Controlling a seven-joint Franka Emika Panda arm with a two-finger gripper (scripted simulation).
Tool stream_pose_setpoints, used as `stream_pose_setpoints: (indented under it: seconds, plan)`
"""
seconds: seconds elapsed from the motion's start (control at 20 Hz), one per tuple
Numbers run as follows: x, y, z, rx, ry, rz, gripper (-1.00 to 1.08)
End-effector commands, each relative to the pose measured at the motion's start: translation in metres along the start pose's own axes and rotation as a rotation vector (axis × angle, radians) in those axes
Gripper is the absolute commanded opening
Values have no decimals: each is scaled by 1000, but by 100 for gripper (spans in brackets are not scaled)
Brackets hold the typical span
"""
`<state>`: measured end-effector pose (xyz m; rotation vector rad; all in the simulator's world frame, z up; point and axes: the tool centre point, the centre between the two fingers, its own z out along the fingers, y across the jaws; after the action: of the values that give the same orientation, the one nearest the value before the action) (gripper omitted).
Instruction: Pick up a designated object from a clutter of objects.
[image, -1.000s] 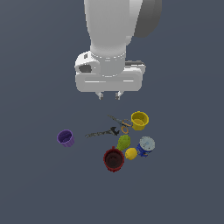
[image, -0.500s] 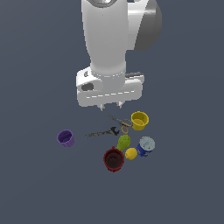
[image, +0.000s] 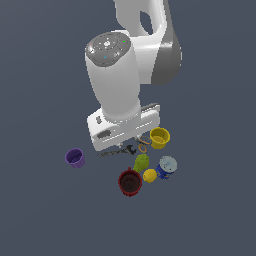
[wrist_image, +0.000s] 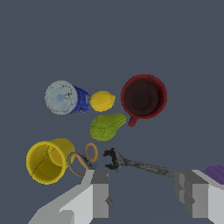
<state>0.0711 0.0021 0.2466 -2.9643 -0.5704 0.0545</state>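
**Red mug upright, gripper above clutter w/ jaws apart**

Red mug (wrist_image: 143, 97) (image: 130, 182) stands upright, axis vertical, mouth up, dark interior showing. Small handle sticks out from the rim side toward the green fruit (wrist_image: 106, 126) (image: 141, 162), almost touching it in wrist view. In exterior view the mug is the lowest item of the cluster, w/ lemon (image: 149, 175) (wrist_image: 103, 101) just beside it on that view's right.

Blue-white can (wrist_image: 67, 98) (image: 166, 166) stands upright next to the lemon; pale end faces wrist cam. Marks on it are too blurred to read; no legible writing anywhere.

Yellow cup (wrist_image: 48, 160) (image: 159, 138) upright, mouth partly toward wrist cam. Scissors (wrist_image: 84, 157): orange loops beside it; blades hidden behind a finger. Wrench (wrist_image: 135, 164) runs between the fingers' span, far end hidden. Purple cup (image: 75, 158) well apart on exterior view's left; cut off behind a finger in wrist view.

Gripper (wrist_image: 144, 197) spread wide, nothing held, over scissors/wrench, not over mug. Exterior view: fingertips mostly hidden by the hand body.
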Motion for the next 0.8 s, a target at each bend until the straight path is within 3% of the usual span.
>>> stream_pose_setpoints:
  seconds: [0.0,0.4,0.75]
  plan:
    - [9,4,13,29,5,-57,28]
    - [36,16,51,129,46,-228,28]
    - [57,29,81,219,118,-362,28]
